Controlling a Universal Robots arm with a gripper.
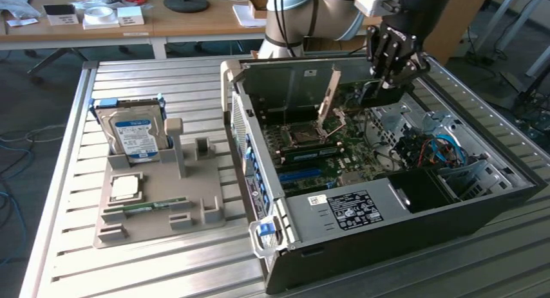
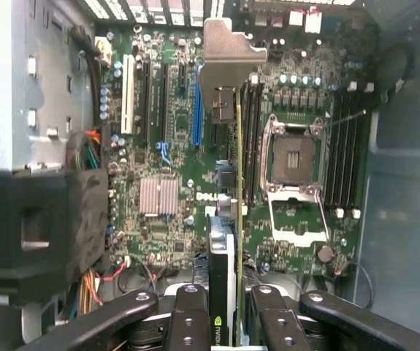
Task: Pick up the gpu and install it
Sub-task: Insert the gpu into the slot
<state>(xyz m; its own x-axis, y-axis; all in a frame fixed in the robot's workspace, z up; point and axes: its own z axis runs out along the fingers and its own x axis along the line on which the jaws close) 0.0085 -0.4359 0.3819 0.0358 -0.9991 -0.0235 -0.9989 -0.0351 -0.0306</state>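
The gpu point(image 2: 226, 241) is a thin dark card seen edge-on, with its silvery bracket point(image 2: 228, 55) toward the case's rear ports. My gripper point(image 2: 224, 303) is shut on the card's other end, one black finger point(image 2: 188, 311) on each side. The card stands on edge over the green motherboard point(image 2: 158, 241), between the blue slot point(image 2: 197, 102) and the CPU socket point(image 2: 294, 157). Whether it touches a slot is hidden. In the exterior view my gripper point(image 1: 397, 76) reaches down into the open computer case point(image 1: 481, 201), and the gpu's bracket point(image 1: 330, 92) stands near the rear wall.
A power supply point(image 1: 352, 208) fills the case's near corner, with cables point(image 1: 442, 150) beside it. On the exterior view's left, a grey holder point(image 1: 154, 201) carries a hard drive point(image 1: 133, 134), a memory stick point(image 1: 146, 208) and a chip point(image 1: 126, 187). The slatted metal table point(image 1: 172, 85) surrounds them.
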